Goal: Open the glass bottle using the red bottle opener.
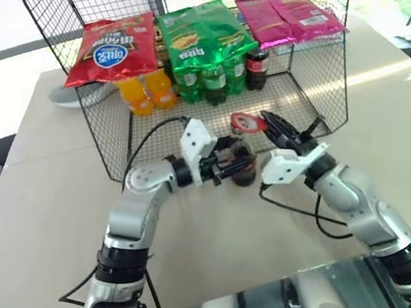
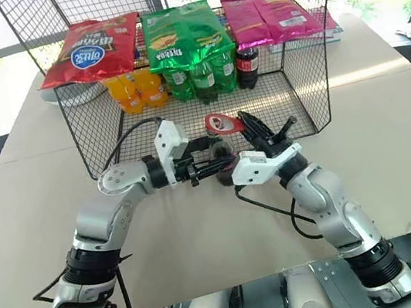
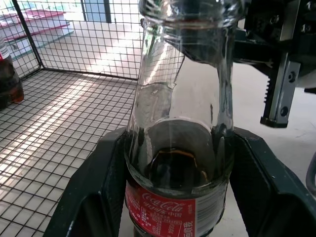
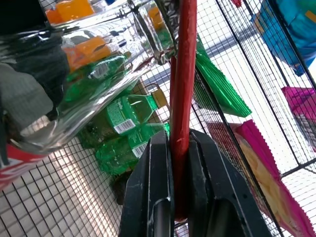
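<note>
**Bottle braced at mid-frame, opener set over its mouth**

Nearest the camera, the left end effector point(image 1: 227, 168) gripped the glass bottle point(image 1: 243, 165) around its lower body, just above the red label, fingers point(image 3: 94, 197) on either side; this appeared to steady the bottle upright above the desk point(image 1: 52, 225) so it would not twist under prying. From the right, the right end effector point(image 1: 272, 129) pinched the handle of the red bottle opener point(image 1: 246, 122), its fingers clamped tight on the flat red shaft, with the ring head lying over the bottle's top at the centre of the frame, judged as placed to lever upward. Whether a cap remained, I could not tell. Farther back, in the upper middle, the wire basket point(image 1: 329, 95) held orange, green and dark soda bottles under snack bags.
</note>
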